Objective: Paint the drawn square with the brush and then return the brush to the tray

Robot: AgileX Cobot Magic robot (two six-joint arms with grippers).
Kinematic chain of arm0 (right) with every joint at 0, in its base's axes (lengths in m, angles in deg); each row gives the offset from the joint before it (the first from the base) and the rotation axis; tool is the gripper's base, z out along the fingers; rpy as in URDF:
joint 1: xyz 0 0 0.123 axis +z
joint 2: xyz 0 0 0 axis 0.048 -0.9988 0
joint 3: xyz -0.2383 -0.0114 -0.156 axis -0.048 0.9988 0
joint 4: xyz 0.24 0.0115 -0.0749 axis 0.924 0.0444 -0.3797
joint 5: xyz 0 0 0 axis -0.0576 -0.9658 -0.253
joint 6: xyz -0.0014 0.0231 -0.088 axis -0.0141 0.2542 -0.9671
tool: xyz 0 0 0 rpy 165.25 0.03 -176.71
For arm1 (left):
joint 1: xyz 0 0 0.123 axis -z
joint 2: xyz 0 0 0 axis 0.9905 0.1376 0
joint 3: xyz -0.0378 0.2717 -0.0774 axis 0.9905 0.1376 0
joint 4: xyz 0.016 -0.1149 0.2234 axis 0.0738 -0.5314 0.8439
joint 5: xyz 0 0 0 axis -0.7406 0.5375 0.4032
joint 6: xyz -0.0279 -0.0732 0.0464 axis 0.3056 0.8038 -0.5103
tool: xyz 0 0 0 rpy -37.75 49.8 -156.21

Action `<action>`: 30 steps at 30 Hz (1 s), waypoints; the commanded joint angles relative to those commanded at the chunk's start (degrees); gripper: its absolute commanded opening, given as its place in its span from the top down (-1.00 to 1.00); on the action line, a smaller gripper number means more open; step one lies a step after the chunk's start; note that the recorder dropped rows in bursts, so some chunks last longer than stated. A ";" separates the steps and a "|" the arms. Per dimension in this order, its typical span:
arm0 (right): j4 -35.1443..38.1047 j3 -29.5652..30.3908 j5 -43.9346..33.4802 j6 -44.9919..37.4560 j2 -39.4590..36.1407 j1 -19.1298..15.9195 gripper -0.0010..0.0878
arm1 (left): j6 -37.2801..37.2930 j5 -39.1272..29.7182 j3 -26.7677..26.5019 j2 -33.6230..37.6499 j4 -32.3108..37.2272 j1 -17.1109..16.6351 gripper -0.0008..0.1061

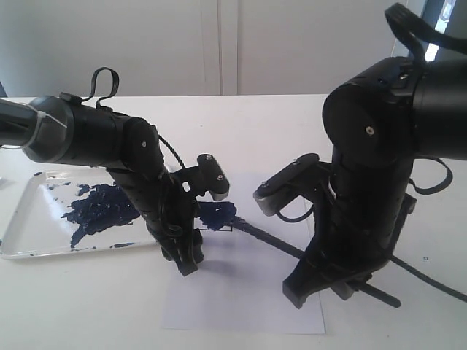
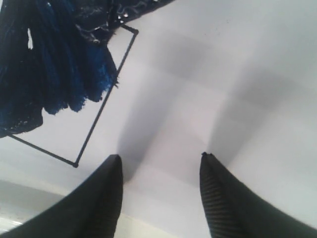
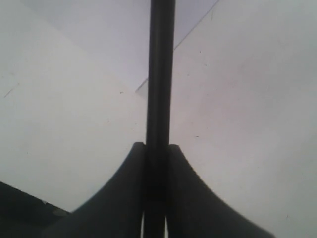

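Pinching the brush [image 3: 161, 74] by its handle at the very tips of the right gripper [image 3: 158, 148], jaws pressed flat against both sides of the stick. Reaching forward from that grip, low over the white paper [image 1: 241, 292], toward the drawn square [image 1: 217, 216]; bristle end hidden behind the left arm's wrist, so contact with the sheet cannot be told. Looks like mid-painting: navy paint already over much of the square, yet bare white left inside the thin outline on the side nearest the left gripper [image 2: 160, 155]. Next, probably calls for more strokes across that bare strip, staying inside the line, then lifting away toward the tray [image 1: 36, 219]. Spread wide and holding nothing at the left gripper, tips down close to the paper just beside the square's corner; touching or hovering, cannot tell. Close enough to the working patch to mind on sideways strokes. Farther out, beyond the left gripper, the tray, blotched with navy and well apart from the right gripper. Straight route back there likely blocked by the left arm between.
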 joint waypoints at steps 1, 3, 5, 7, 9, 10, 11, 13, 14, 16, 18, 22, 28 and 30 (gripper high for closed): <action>0.11 0.00 -0.21 0.00 0.00 0.00 0.98 | 0.00 0.11 0.00 0.00 0.00 0.00 -0.02; 0.39 0.00 -0.49 0.00 0.00 0.00 0.98 | 0.00 0.11 0.00 0.00 0.00 0.00 -0.02; 1.19 0.00 -0.49 -0.63 0.00 0.00 0.98 | 0.00 0.21 0.00 0.00 0.00 0.00 -0.02; 2.26 0.00 -0.49 -1.18 0.00 0.00 0.98 | 0.00 0.21 0.00 0.00 0.00 0.00 -0.02; 2.87 0.00 -0.49 -1.70 0.00 0.00 0.98 | 0.00 0.21 0.00 0.00 0.00 0.00 -0.02; 3.34 0.00 -0.49 -2.10 0.00 0.00 0.98 | 0.00 0.21 0.00 0.00 0.00 0.00 -0.02; 3.73 0.00 -0.38 -2.25 0.00 0.00 0.98 | 0.00 0.21 0.00 0.00 0.00 0.00 -0.02; 3.88 0.00 -0.24 -2.38 0.00 0.00 0.98 | 0.00 0.21 0.00 0.00 0.00 0.00 -0.02; 3.88 0.00 -0.09 -2.38 0.00 0.00 0.98 | 0.00 0.31 0.00 0.00 0.00 0.00 -0.02; 3.88 0.00 0.13 -2.38 0.00 0.00 0.98 | 0.00 0.31 0.00 0.00 0.00 0.00 -0.02; 4.14 0.00 0.39 -2.55 0.00 0.00 0.98 | 0.00 0.31 0.00 0.00 0.00 0.00 -0.02; 5.90 0.00 1.06 -3.94 0.00 0.00 0.98 | 0.00 0.31 0.00 0.00 0.00 0.00 -0.02; 6.17 0.00 2.03 -3.94 0.00 0.00 0.98 | 0.00 0.58 0.00 0.00 0.00 0.00 -0.02; 6.20 0.00 2.48 -3.94 0.00 0.00 0.98 | 0.00 0.69 0.00 0.00 0.00 0.00 -0.02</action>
